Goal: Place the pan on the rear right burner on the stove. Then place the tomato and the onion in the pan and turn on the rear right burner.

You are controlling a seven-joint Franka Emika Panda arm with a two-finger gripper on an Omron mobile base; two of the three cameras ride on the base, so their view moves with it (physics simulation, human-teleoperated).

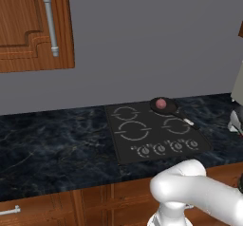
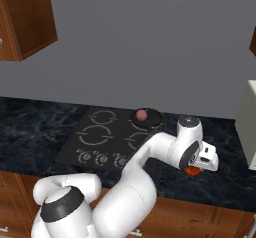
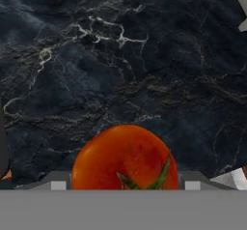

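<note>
The pan (image 1: pixel 163 106) sat on the stove (image 1: pixel 122 144) at its rear right burner, at two o'clock on the glass, with the onion (image 1: pixel 161 103) inside. The gripper (image 2: pixel 192 170) was clamped around the tomato (image 3: pixel 125 157) above the dark marble counter (image 3: pixel 120 64), at four o'clock from the pan.
</note>
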